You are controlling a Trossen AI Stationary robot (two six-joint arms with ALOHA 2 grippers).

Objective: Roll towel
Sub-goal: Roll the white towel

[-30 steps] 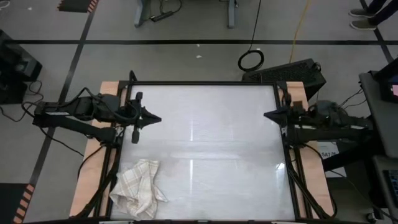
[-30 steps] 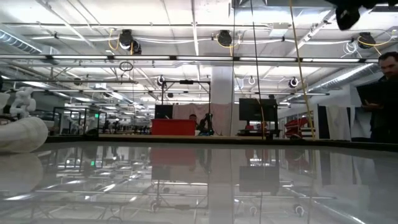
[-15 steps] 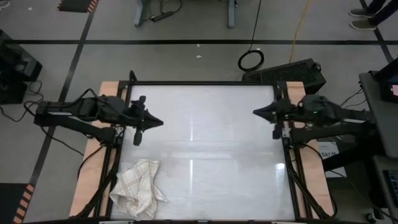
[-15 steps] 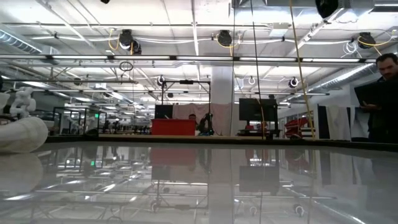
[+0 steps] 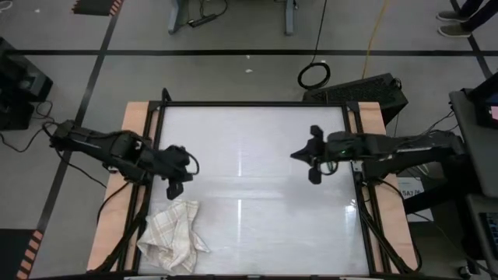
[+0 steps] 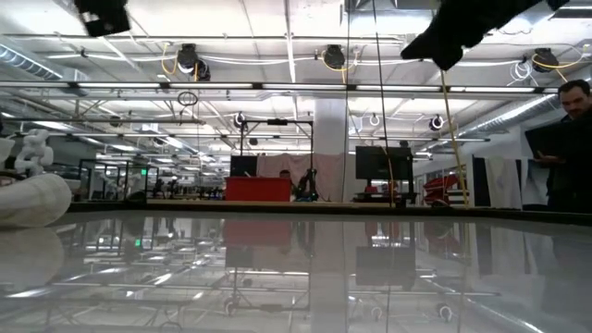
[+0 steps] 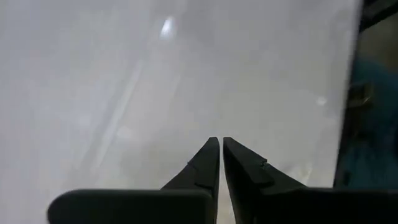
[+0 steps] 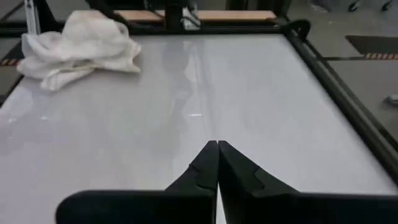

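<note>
The towel [image 5: 173, 236], cream-white with a beige-brown check, lies crumpled in a heap on the white table top near its near left corner. It also shows in the right wrist view [image 8: 78, 46]. My left gripper [image 5: 193, 165] is shut and empty, above the table's left part, a little to the far side of the towel. In the left wrist view its fingers [image 7: 221, 143] point down at bare table. My right gripper [image 5: 294, 155] is shut and empty, above the table right of the middle, pointing toward the table's left. It also shows in its own wrist view [image 8: 217, 144].
The glossy white table top has a black frame [image 5: 253, 103] around it and wooden boards [image 5: 132, 117] along its left and right sides. A large black box lies on the floor beyond the far right corner. A person [image 6: 566, 139] stands at the right in the low view.
My left gripper has gone toward the table's near edge and the towel, and has tipped down. My right gripper has gone from the right edge toward the table's middle. The towel has stayed where it was.
</note>
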